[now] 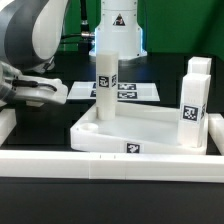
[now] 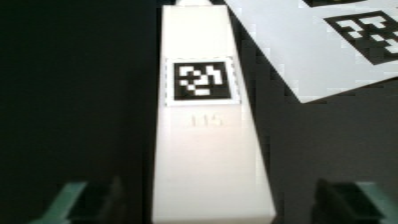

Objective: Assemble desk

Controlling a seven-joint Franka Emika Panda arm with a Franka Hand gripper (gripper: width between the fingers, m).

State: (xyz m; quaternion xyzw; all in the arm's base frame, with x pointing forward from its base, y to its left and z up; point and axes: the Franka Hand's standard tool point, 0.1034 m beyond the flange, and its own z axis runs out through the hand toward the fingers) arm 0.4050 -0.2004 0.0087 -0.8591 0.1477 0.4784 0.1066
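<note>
Between the fingers of the gripper, in the wrist view, lies a loose leg flat on the dark table. The jaws are wide, one finger on each side of the leg with a dark gap showing on both sides, so nothing is gripped yet. The far end of this leg points towards a corner of the marker board.

In the exterior view the gripper hangs low at the exterior view's left, well apart from the tabletop. One upright leg stands at the tabletop's far corner; whether it is fully seated cannot be told. Two more legs stand upright at the exterior view's right, the nearer one inside the rim at the tabletop's corner there, the farther one by the tabletop's rim; whether that one is inside or just outside it is unclear. A low border wall runs along the front.

By this look the desk may be nearly done: two legs stand at its corners, a third stands by the rim and may be at a corner too, and one lies loose, the one under the gripper.

All the parts are smooth, matte white plastic. The legs are square-sectioned bars with crisp edges, each bearing a black-and-white tag; the tabletop is a shallow rectangular tray with a raised rim.
</note>
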